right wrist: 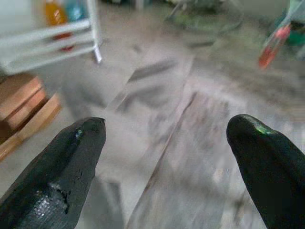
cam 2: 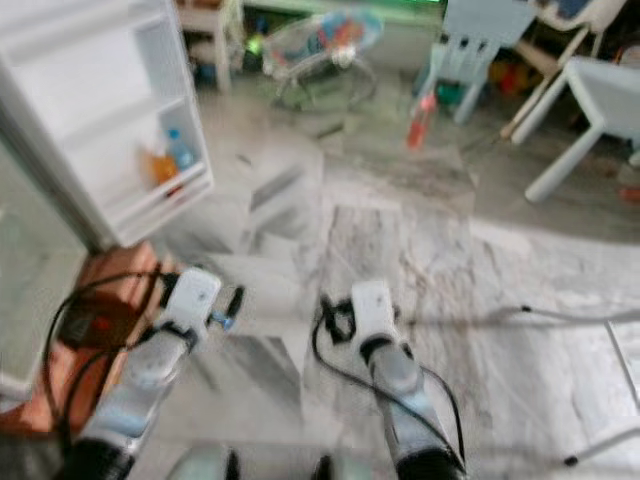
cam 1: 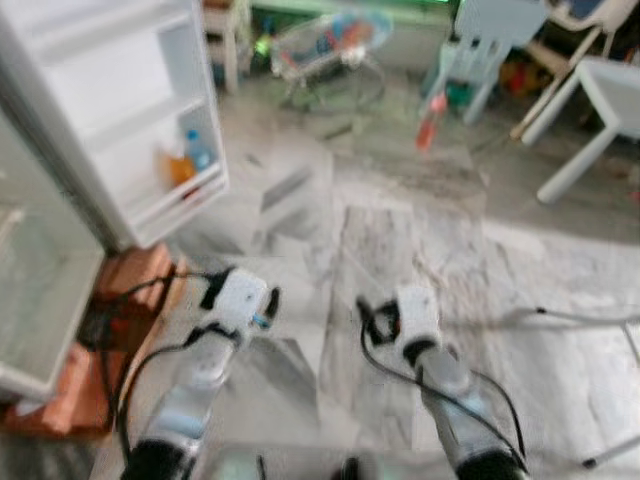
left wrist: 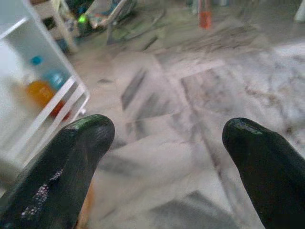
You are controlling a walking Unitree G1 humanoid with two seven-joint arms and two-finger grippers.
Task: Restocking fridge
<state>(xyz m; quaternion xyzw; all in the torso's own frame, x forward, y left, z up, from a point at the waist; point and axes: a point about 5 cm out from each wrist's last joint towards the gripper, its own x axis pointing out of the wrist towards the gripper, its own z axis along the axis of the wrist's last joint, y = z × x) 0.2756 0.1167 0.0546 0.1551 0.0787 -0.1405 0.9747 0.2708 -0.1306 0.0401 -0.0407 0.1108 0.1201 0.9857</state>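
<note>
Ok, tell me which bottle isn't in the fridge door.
The red-orange bottle on the floor by the pale blue chair; the orange and blue-capped bottles sit in the door shelf.

Silver arms, white wrist housings, looping black cables, glossy black rounded fingers (left wrist: 71,162).

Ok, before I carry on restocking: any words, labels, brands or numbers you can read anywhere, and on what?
No text can be read in any view; the pictures are blurred.
Orange bottle on the fridge door shelf: any label is too blurred to read.
Blue-capped bottle beside it: label not readable.
Red bottle on the floor: no legible print.
Left hand and right hand, both open and empty: no markings visible.
</note>
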